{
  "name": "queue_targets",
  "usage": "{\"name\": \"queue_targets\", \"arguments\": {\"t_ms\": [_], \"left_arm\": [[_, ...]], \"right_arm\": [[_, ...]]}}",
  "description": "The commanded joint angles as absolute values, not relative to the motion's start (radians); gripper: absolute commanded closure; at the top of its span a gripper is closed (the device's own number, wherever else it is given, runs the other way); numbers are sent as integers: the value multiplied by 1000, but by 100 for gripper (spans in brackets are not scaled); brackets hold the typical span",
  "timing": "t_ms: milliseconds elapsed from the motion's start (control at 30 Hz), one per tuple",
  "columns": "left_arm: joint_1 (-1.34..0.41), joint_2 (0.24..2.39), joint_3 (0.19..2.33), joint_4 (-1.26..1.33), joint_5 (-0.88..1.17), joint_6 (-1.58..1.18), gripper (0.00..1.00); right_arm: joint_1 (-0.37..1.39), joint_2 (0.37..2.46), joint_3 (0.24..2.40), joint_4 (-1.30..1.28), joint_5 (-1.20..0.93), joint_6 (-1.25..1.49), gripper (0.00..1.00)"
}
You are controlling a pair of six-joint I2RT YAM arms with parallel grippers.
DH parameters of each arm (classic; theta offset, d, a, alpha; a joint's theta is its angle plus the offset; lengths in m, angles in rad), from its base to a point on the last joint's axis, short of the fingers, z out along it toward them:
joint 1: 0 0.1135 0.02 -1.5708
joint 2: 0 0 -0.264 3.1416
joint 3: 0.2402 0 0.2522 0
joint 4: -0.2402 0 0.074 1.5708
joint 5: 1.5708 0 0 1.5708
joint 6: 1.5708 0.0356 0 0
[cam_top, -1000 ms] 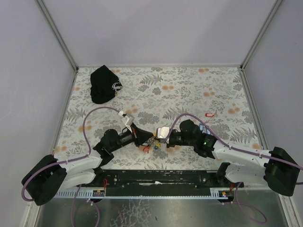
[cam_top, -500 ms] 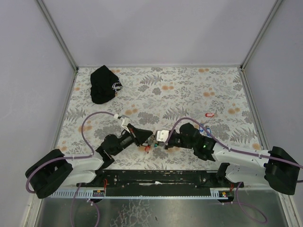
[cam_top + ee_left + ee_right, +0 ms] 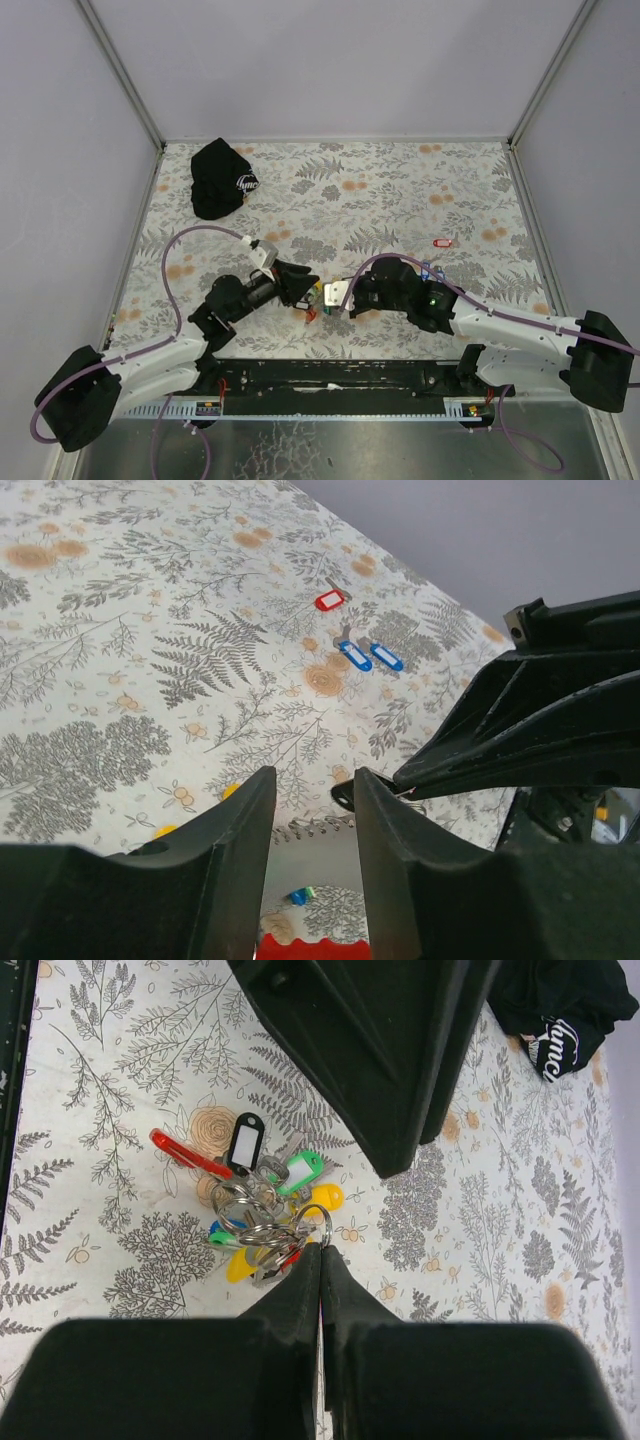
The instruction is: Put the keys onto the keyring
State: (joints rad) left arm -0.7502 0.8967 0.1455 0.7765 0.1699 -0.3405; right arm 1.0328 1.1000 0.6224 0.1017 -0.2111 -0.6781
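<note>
Keys (image 3: 317, 303) hang bunched above the counter (image 3: 400, 190) near its front edge in your top view, between the left pincer (image 3: 306, 291) and the right pincer (image 3: 328, 299). Black cap (image 3: 220, 178) sits at the far left. Left wrist: fingers (image 3: 235, 850) apart, with the right pincer's black body just ahead. Red tag (image 3: 329, 600) and blue tags (image 3: 355, 655) lie farther out. Right wrist: fingers pressed together, tips touching the keyring (image 3: 285, 1230) in the coloured bunch. The wire is pinched.

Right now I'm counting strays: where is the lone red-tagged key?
The red-tagged key lies alone on the floral table, right of centre in the top view, just beyond the two blue-tagged keys.
</note>
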Motion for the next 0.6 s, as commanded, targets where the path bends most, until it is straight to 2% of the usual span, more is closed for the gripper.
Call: {"name": "queue_targets", "arguments": {"t_ms": [0, 233, 567], "left_arm": [[-719, 919, 233, 668, 342, -163, 62], [-698, 1053, 302, 667, 539, -111, 61], [-666, 1104, 318, 663, 674, -72, 60]], "right_arm": [[1043, 1112, 718, 24, -227, -758, 100], [1043, 1114, 752, -34, -244, -803, 100], [1043, 1099, 752, -56, -262, -824, 100]]}}
